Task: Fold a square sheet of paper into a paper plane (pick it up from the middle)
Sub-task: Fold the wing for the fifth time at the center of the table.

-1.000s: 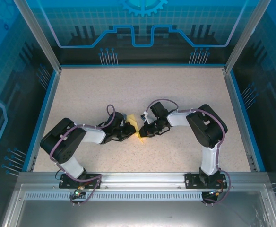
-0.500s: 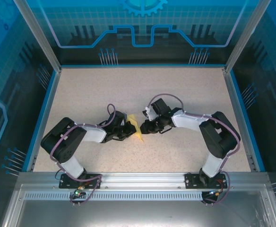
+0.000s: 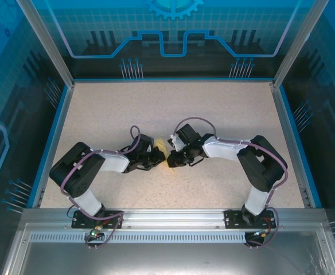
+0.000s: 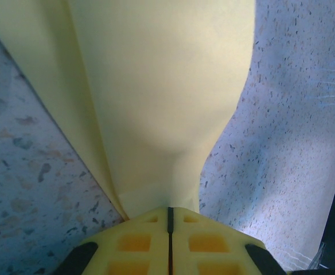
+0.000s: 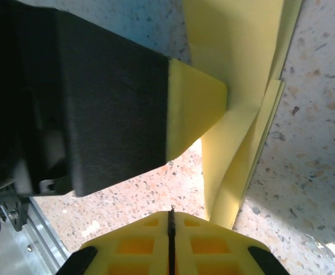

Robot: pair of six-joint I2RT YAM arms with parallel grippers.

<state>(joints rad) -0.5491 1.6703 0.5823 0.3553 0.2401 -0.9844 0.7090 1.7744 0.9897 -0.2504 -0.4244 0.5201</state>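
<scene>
After a brief reopening, the right gripper [image 5: 171, 214] is pressing, jaws together, against the folded paper [image 4: 162, 86]. The left gripper [image 4: 169, 211] is pinching it at the middle of the counter [image 3: 225, 114], so creasing is probably continuing.

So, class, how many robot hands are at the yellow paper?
2: the left hand pinches the yellow paper from the left; the right hand, shut, meets it from the right, mid-table.

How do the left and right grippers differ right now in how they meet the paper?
The left gripper has the paper coming straight out from between its shut fingers; at the right gripper the paper passes beside the fingertips, so a pinch there is unclear. The left reaches in from the left, the right from the right. Both are shut.
</scene>
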